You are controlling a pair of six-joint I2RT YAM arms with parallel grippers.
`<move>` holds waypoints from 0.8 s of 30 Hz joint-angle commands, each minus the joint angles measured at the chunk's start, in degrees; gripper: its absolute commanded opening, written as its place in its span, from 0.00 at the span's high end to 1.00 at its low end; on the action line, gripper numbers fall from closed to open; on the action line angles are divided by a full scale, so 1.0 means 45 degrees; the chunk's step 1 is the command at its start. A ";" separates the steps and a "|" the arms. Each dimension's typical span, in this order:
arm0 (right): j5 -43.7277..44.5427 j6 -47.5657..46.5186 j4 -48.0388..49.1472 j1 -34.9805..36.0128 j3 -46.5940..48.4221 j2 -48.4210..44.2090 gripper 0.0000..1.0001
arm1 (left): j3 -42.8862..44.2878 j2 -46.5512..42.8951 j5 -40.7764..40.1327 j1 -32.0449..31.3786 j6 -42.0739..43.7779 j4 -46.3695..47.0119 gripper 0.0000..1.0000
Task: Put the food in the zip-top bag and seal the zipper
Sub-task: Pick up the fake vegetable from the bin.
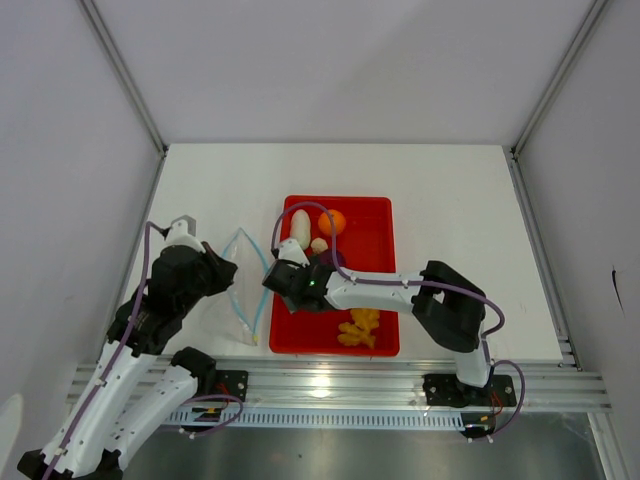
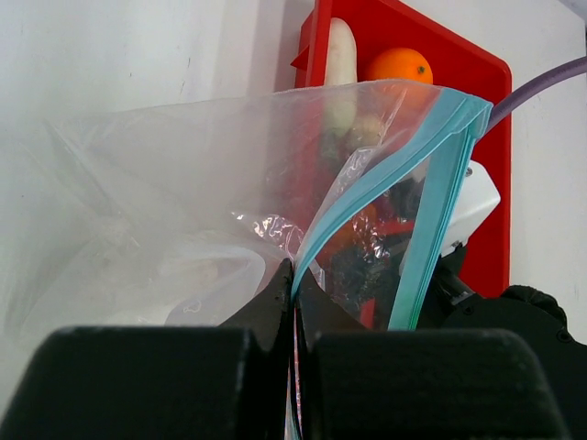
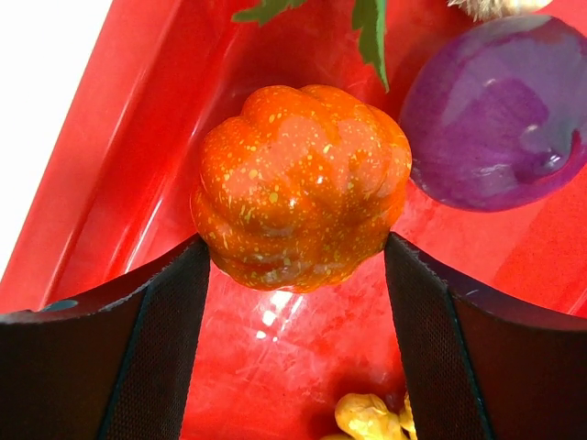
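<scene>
Pumpkin (image 3: 303, 183) sits in the red tray (image 3: 119, 137), near its left wall. My right pincer (image 3: 295, 246) is grasping it, with one finger pressed on each side. The purple onion (image 3: 500, 110) is just beside it, and the ginger (image 3: 367, 417) lies toward the near end of the tray. The radish (image 2: 339, 64) lies with its long axis far-to-near along the left wall, the orange (image 2: 399, 66) beside it. My left pincer (image 2: 293, 280) is clenched on the zipper (image 2: 385, 174) of the zip-top bag (image 2: 183, 183), which is held up above the desk (image 1: 450, 200) just left of the tray. The blue strip also runs far-to-near, and the mouth stands open toward the tray.
</scene>
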 commanded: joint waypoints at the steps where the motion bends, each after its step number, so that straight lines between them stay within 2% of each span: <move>1: 0.0687 0.0419 0.0177 -0.0048 0.0312 0.0340 0.27 | -0.0109 -0.0075 0.0098 0.0057 0.0220 0.0190 0.99; 9: 0.0042 0.0126 0.0801 -0.0224 0.0078 0.0340 0.18 | -0.0383 -0.0290 0.0450 0.0076 0.0259 0.0151 1.00; 17: -0.0035 -0.0050 0.1367 -0.0595 -0.0234 0.0047 0.18 | -0.0539 -0.0349 0.0704 0.0096 0.0279 0.0190 0.99; 20: -0.0133 -0.0070 0.1582 -0.0771 -0.0468 -0.0206 0.28 | -0.0598 -0.0349 0.0684 0.0115 0.0298 0.0229 0.99; 21: -0.0114 -0.0050 0.1641 -0.0829 -0.0566 -0.0401 0.36 | -0.0598 -0.0330 0.0684 0.0116 0.0298 0.0210 0.99; 23: -0.0114 -0.0011 0.1894 -0.0888 -0.0917 -0.0636 0.45 | -0.0598 -0.0291 0.0723 0.0135 0.0298 0.0249 1.00; 24: -0.0230 0.0028 0.1992 -0.0908 -0.1054 -0.0753 0.56 | -0.0598 -0.0291 0.0781 0.0135 0.0298 0.0287 0.99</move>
